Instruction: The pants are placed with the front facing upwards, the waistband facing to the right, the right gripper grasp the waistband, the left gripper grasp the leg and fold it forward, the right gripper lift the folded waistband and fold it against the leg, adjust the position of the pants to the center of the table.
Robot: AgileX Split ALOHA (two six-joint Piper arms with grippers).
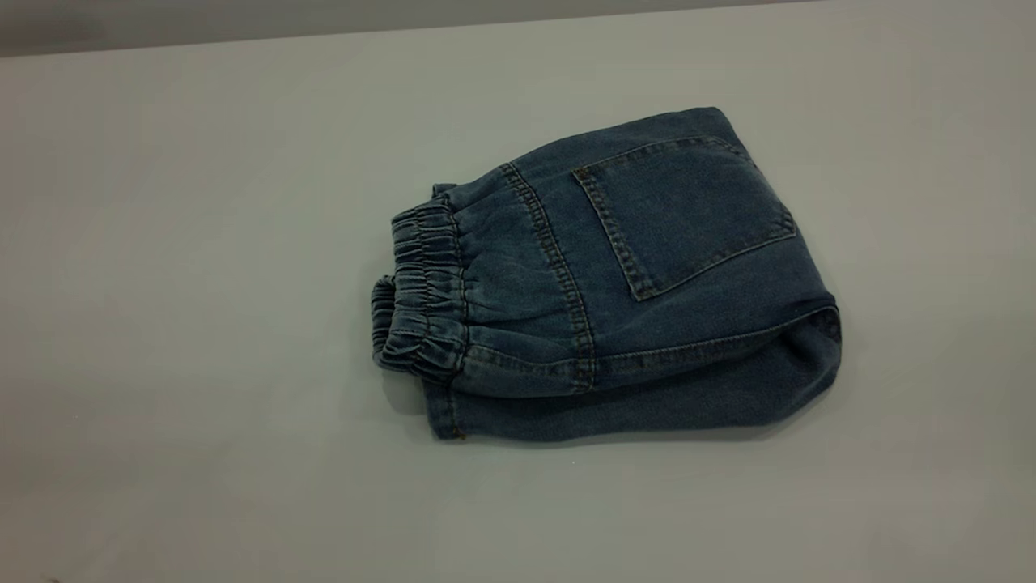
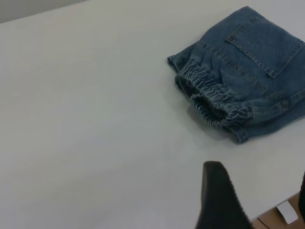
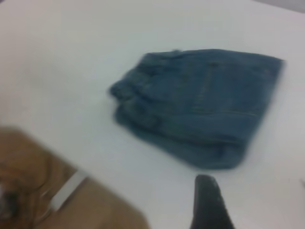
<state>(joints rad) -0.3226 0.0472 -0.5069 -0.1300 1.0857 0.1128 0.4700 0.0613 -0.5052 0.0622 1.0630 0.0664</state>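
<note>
The pants [image 1: 615, 283] lie folded into a compact bundle on the table [image 1: 202, 243], right of its middle in the exterior view. A back patch pocket [image 1: 680, 214] faces up and the gathered waistband [image 1: 421, 291] points left. Neither gripper shows in the exterior view. My left gripper [image 2: 259, 193] hangs open over the table's edge, well away from the pants [image 2: 248, 71], with one finger [image 2: 219, 200] plain and the other at the picture's border. My right gripper [image 3: 255, 202] also stays clear of the pants [image 3: 200, 105]. One black finger [image 3: 207, 205] shows, with nothing beside it.
Bare tabletop surrounds the bundle on all sides. The table's far edge [image 1: 243, 36] runs along the top of the exterior view. Past the table's edge lie a brown surface with a white tag [image 2: 287, 212] and a brown shape [image 3: 47, 191].
</note>
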